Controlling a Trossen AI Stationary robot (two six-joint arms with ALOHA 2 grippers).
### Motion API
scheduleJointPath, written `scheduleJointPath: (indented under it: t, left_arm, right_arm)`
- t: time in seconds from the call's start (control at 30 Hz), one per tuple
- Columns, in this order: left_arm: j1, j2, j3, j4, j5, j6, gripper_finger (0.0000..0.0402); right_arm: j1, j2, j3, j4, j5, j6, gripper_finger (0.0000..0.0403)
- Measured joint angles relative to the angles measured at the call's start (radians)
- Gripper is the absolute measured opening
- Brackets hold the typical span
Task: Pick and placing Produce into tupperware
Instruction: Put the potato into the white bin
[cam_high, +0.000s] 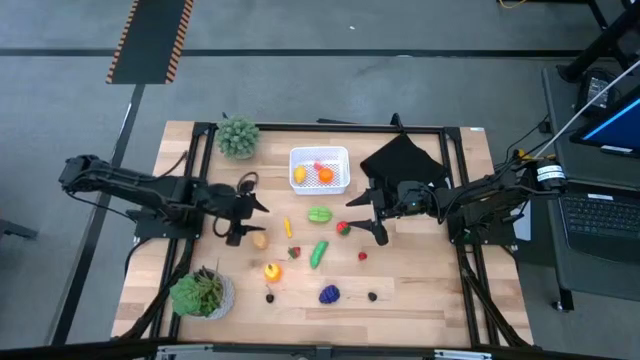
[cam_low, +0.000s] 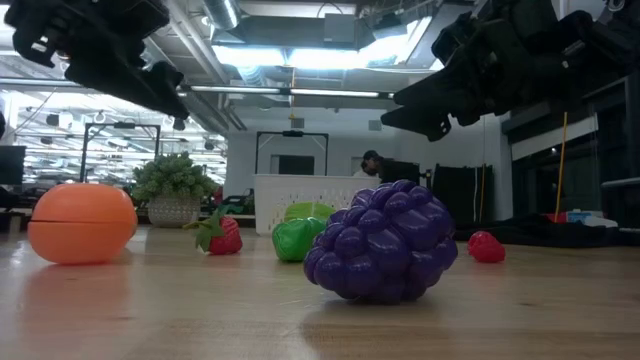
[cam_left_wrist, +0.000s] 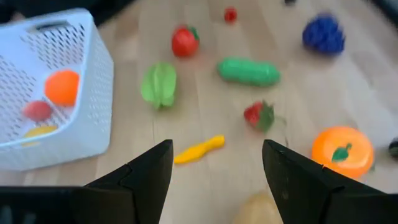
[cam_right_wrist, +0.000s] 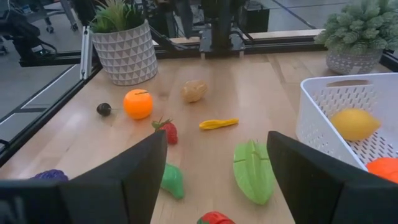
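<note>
place: lab | cues: ceiling ducts (cam_low: 300, 20); floor hazard tape (cam_high: 150, 40)

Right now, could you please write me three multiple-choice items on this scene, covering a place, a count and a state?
1. Where does the purple grape bunch lie?
A. inside the white tub
B. on the table's front part, between the two arms' sides
C. on the black cloth

2. How many pieces lie in the white tub?
A. none
B. three
C. seven

3. How do the left gripper and the right gripper stand?
A. both with jaws open, holding nothing
B. left shut on the carrot
C. right shut on the cucumber

Key: 1 B, the high view shows it on bare wood far from the tub. 2 B, the left wrist view shows one orange, one red and one yellow piece. 3 A, both wrist views show spread fingers with only table between.
</note>
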Motion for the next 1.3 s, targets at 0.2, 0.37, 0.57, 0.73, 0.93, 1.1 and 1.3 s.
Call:
scheduleJointPath:
  t: [0.2, 0.37, 0.57, 0.73, 0.93, 1.1, 1.3]
  left_arm:
    - [-0.01, 0.21, 0.154, -0.152, -0.001, 0.087, 0.024]
    - [-0.01, 0.358, 0.263, -0.323, -0.003, 0.128, 0.024]
    - [-0.01, 0.455, 0.312, -0.406, -0.003, 0.082, 0.024]
    - [-0.01, 0.465, 0.312, -0.408, -0.002, 0.024, 0.024]
    - [-0.01, 0.465, 0.312, -0.405, -0.002, 0.006, 0.024]
    - [-0.01, 0.465, 0.312, -0.405, -0.001, -0.024, 0.024]
    - [-0.01, 0.465, 0.312, -0.405, -0.001, -0.024, 0.024]
  right_arm:
    - [0.0, 0.0, 0.0, 0.0, 0.065, 0.0, 0.0278]
    - [0.0, 0.0, 0.0, -0.007, 0.074, 0.002, 0.0278]
    - [0.0, 0.0, 0.0, -0.009, 0.075, 0.002, 0.0278]
    - [0.0, 0.0, 0.0, -0.009, 0.075, 0.001, 0.0278]
    - [0.0, 0.0, 0.0, -0.009, 0.075, 0.002, 0.0278]
    - [0.0, 0.0, 0.0, -0.009, 0.075, 0.003, 0.0278]
    - [0.0, 0.0, 0.0, -0.01, 0.075, 0.002, 0.0278]
